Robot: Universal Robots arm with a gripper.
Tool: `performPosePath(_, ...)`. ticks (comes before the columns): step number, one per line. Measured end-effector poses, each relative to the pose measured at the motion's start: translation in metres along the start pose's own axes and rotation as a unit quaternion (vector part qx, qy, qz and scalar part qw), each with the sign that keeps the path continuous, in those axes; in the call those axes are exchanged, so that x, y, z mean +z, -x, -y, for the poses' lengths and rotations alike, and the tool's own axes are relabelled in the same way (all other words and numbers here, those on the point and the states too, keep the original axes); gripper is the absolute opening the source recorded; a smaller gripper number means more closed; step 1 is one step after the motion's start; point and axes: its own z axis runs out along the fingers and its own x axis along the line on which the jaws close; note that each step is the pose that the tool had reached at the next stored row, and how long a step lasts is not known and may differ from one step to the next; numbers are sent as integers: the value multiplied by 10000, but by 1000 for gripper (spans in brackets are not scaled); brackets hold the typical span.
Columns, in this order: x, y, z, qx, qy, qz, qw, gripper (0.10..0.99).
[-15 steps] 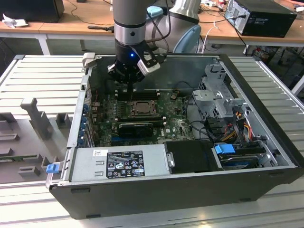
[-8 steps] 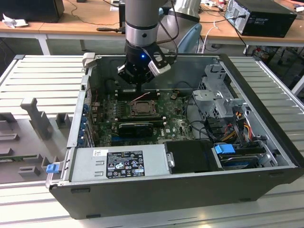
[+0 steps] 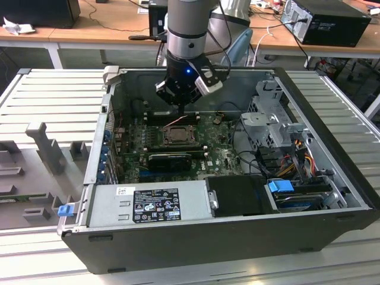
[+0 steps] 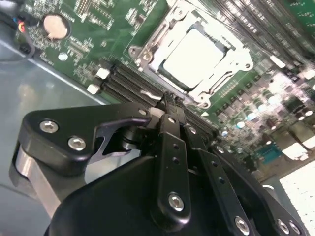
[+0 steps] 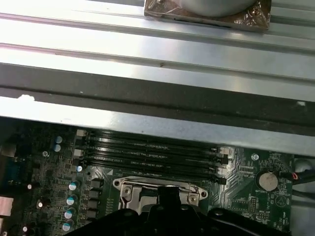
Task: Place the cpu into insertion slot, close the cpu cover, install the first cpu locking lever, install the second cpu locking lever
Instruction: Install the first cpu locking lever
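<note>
The cpu (image 4: 194,51) lies flat in the insertion slot (image 3: 178,135), pale face up. The cpu cover (image 4: 224,42), a metal frame, lies around the chip's edges. My gripper (image 3: 181,114) hangs just above the socket's far edge inside the open computer case. In the second wrist view its fingers (image 4: 170,123) are pressed together with nothing seen between them, and the tip (image 4: 170,102) sits at the socket's rim beside a thin metal lever (image 4: 147,92). The first wrist view shows the socket's frame edge (image 5: 133,187) right in front of the gripper (image 5: 170,195).
Black memory slots (image 5: 152,152) run along the socket next to the gripper. A coin battery (image 5: 268,180) sits on the green board. The case wall (image 3: 98,148) is on the exterior view's left, and a drive cage with cables (image 3: 279,127) on its right. A power supply (image 3: 148,205) fills the near side.
</note>
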Motion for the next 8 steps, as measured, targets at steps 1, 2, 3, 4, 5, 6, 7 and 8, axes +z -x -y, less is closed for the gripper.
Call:
performPosePath(1,3,1,1,4,60,7,10000,106)
performPosePath(2,11,2,3,14,94,13,10000,106)
performPosePath(3,28,3,5,32,107,18,9999,106)
performPosePath(4,46,2,8,49,106,19,9999,106)
performPosePath(5,66,2,11,66,106,21,9999,106)
performPosePath(6,90,2,14,93,106,24,9999,106)
performPosePath(7,98,2,15,109,106,26,9999,106)
performPosePath(8,103,2,16,124,112,29,9999,106)
